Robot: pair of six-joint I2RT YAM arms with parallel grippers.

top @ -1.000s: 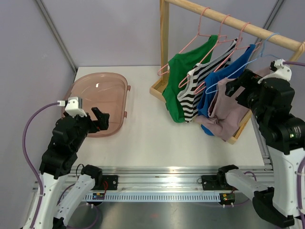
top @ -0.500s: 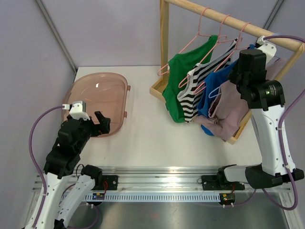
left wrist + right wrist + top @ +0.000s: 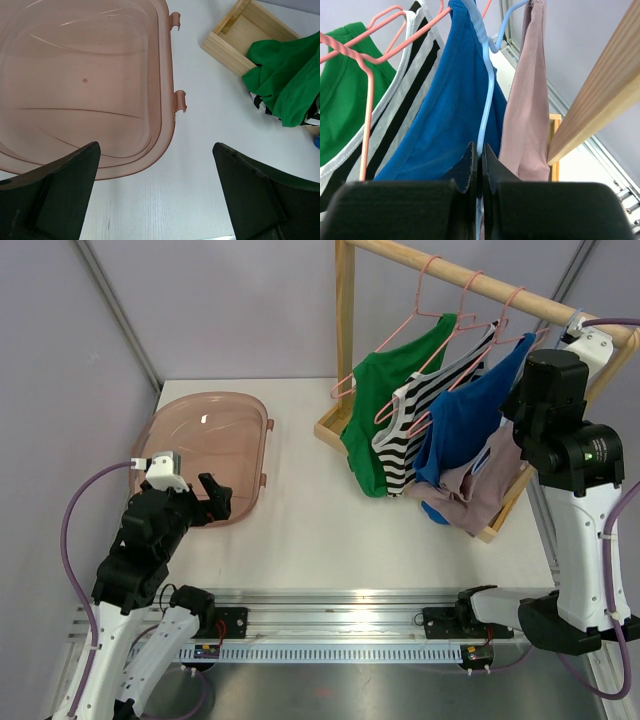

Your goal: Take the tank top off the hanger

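Observation:
Several tank tops hang on wire hangers from a wooden rail [image 3: 480, 280]: green [image 3: 385, 390], striped [image 3: 415, 410], blue [image 3: 460, 410] and mauve [image 3: 485, 480]. In the right wrist view my right gripper [image 3: 480, 150] is shut on the thin light blue hanger [image 3: 487, 90], with the blue top [image 3: 440, 115] on its left and the mauve top [image 3: 527, 100] on its right. Seen from above, that gripper [image 3: 520, 415] sits high by the rail's right end, its fingers beside the blue cloth. My left gripper [image 3: 212, 495] [image 3: 155, 150] stands open and empty over the table beside the tub.
A pink see-through tub [image 3: 205, 455] [image 3: 85, 75] lies at the left of the table. The rack's wooden base frame [image 3: 335, 425] [image 3: 235, 45] and upright post [image 3: 345, 330] stand at the back right. The rail slopes past the right arm's wrist.
My right arm rose toward the rail and its jaws closed on the light blue hanger. More of the blue top came into view. The left arm shifted slightly, then held still.

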